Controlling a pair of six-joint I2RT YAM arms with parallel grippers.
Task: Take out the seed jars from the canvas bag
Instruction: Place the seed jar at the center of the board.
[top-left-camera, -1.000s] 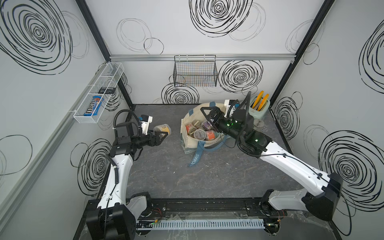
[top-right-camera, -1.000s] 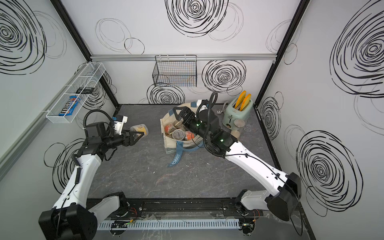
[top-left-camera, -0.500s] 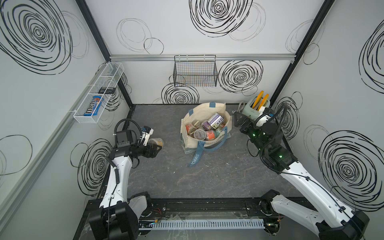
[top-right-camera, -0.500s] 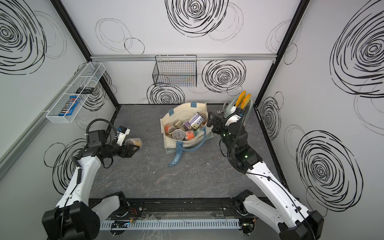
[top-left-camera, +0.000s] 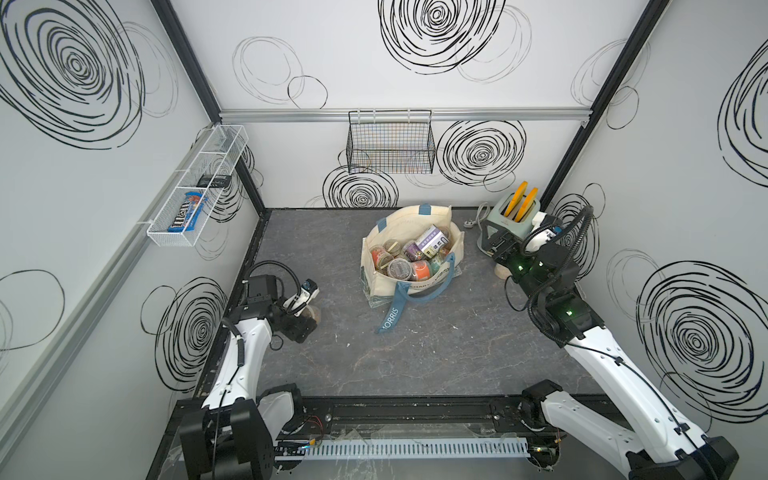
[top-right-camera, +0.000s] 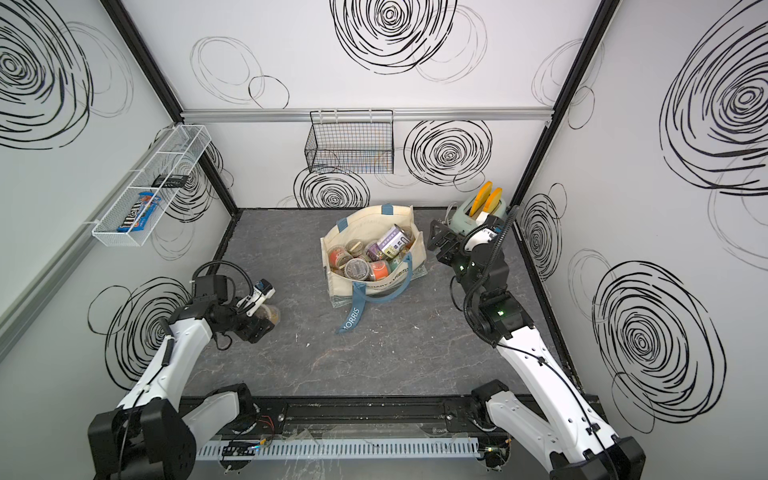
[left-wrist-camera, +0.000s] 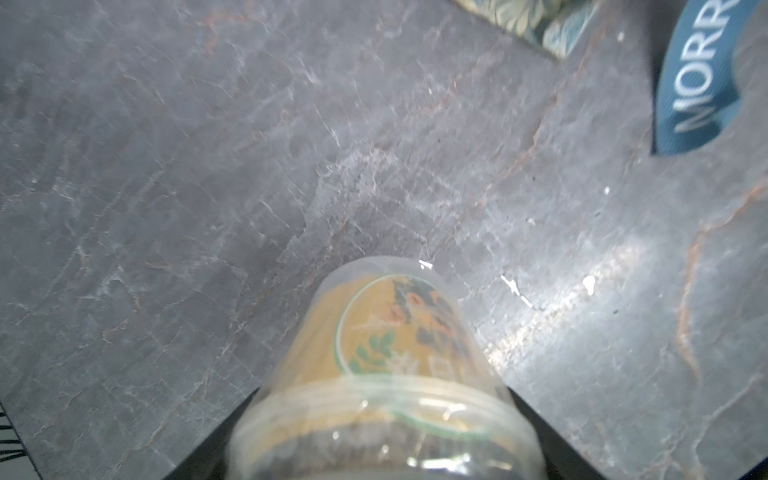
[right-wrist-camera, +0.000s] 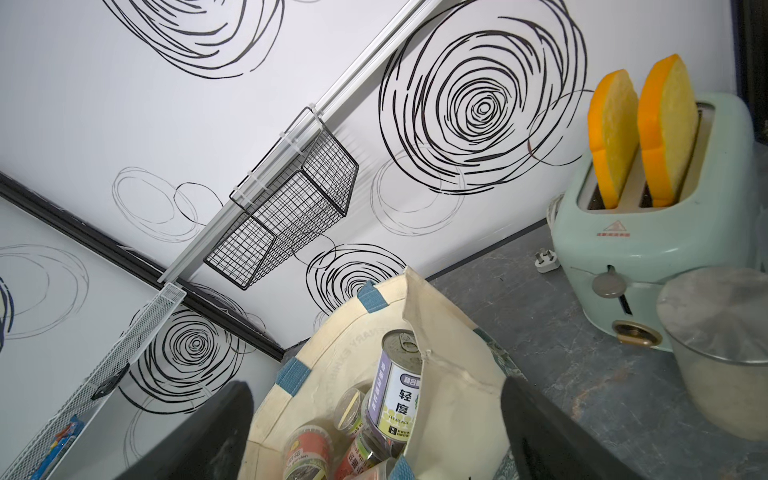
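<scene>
Seed jar (left-wrist-camera: 390, 374) (not the only one out, I judge) sits clasped in the left jaws down by the desk (top-left-camera: 415, 353), at 8 o'clock from the canvas bag (top-left-camera: 376, 286). More seed jars (top-left-camera: 399, 268) fill the bag, and the right jaws gape empty at its 3 o'clock.

The left gripper (top-left-camera: 306, 318) grips a seed jar (left-wrist-camera: 386, 374) by the tabletop's (top-left-camera: 415, 365) left edge, and the right gripper (top-right-camera: 439, 243) stands wide open near its back right corner.

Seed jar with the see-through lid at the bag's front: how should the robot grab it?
From above, probably, pinching its round sides below the lid. The clear plastic seed jar faces lid-up inside the cream canvas bag, whose walls block sideways reach.
</scene>
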